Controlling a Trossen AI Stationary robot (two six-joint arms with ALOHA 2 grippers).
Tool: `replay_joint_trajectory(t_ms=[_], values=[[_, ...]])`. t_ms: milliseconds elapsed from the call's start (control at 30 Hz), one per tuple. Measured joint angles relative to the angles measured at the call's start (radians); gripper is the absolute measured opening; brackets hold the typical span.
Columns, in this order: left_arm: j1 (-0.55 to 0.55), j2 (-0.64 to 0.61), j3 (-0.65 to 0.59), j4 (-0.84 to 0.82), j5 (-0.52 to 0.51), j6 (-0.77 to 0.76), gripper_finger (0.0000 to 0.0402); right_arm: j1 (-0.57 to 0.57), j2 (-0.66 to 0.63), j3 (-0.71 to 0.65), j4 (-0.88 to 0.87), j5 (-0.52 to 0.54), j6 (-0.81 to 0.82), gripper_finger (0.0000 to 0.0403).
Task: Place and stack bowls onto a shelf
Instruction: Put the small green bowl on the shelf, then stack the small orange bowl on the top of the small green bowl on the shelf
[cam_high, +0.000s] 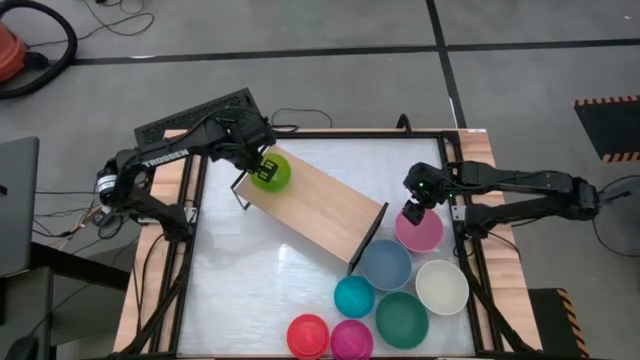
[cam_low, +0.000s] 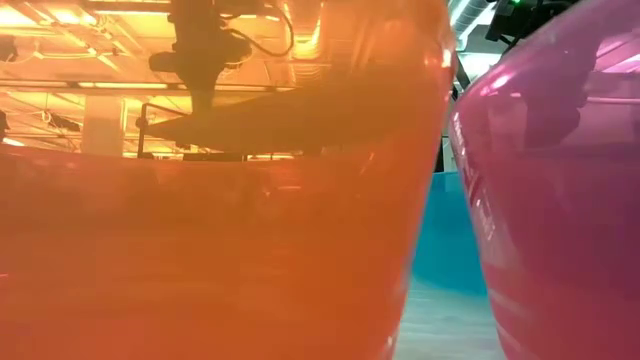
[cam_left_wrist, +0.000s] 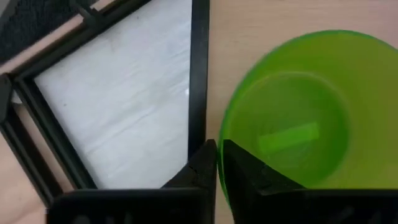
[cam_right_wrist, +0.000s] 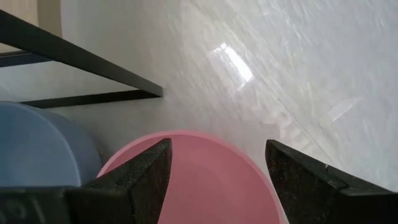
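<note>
The light-wood shelf (cam_high: 320, 210) stands slantwise on the white table. My left gripper (cam_high: 262, 165) is shut on the lime green bowl (cam_high: 272, 174), which is upright over the shelf's far-left end; it also shows in the left wrist view (cam_left_wrist: 292, 118). My right gripper (cam_high: 412, 212) is open above the pink bowl (cam_high: 420, 232), which stands on the table off the shelf's right end. In the right wrist view the open fingers of my right gripper (cam_right_wrist: 217, 149) stand apart over the pink bowl's far rim (cam_right_wrist: 205, 140), and I see no touch. My left gripper pinches the lime green bowl's rim (cam_left_wrist: 222, 134) on its left side, one finger inside the bowl and one outside. The fingers come from above, pointing down. The bowl stays upright over the board; whether it rests on the board I cannot tell.
Near the table's front right stand the grey-blue bowl (cam_high: 386, 264), cream-white bowl (cam_high: 442, 287), dark green bowl (cam_high: 402, 320), teal bowl (cam_high: 354, 297), red-pink bowl (cam_high: 308, 336) and magenta bowl (cam_high: 352, 341). The red-pink bowl (cam_low: 200, 250) and the magenta bowl (cam_low: 560, 200) fill the low view.
</note>
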Motion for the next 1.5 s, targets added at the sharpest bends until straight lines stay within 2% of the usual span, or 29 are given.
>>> replay_joint_trajectory(t_ms=[233,467,533,600,700,800,900,1033,1133,1300,1500], values=[[0.015,0.000,0.032,-0.003,0.039,0.066,0.0114,0.000,0.000,0.000,0.000,-0.001,-0.001,0.0286],[0.010,-0.004,0.138,-0.081,0.006,0.107,0.0198,0.000,0.000,0.000,0.005,-0.001,-0.010,0.0286],[0.002,-0.004,0.186,-0.102,0.050,0.121,0.0213,0.000,0.000,0.000,0.005,-0.001,-0.017,0.0286],[-0.027,-0.005,0.242,-0.112,0.144,0.132,0.0221,0.000,0.000,0.000,0.006,-0.001,-0.020,0.0286],[-0.138,-0.005,0.316,-0.113,0.240,0.111,0.0223,0.000,0.000,0.000,0.006,-0.001,-0.027,0.0286],[-0.306,-0.005,0.340,-0.104,0.239,0.046,0.0224,0.000,0.000,0.000,0.006,-0.001,-0.029,0.0286],[-0.494,-0.003,0.323,-0.055,0.201,-0.049,0.0224,0.000,0.000,0.000,0.006,-0.001,-0.029,0.0286],[-0.737,0.001,0.252,0.096,0.085,-0.198,0.0224,0.000,0.000,0.000,0.006,-0.001,-0.031,0.0286],[-0.859,0.025,0.185,0.189,0.009,-0.294,0.0224,0.000,0.000,0.000,0.008,-0.001,-0.041,0.0286],[-0.944,0.119,0.096,0.257,-0.004,-0.356,0.0224,0.000,0.000,0.000,0.013,-0.001,-0.055,0.0286],[-0.953,0.276,0.051,0.462,0.130,-0.255,0.0224,0.000,0.000,0.000,0.014,-0.001,-0.054,0.0286]])
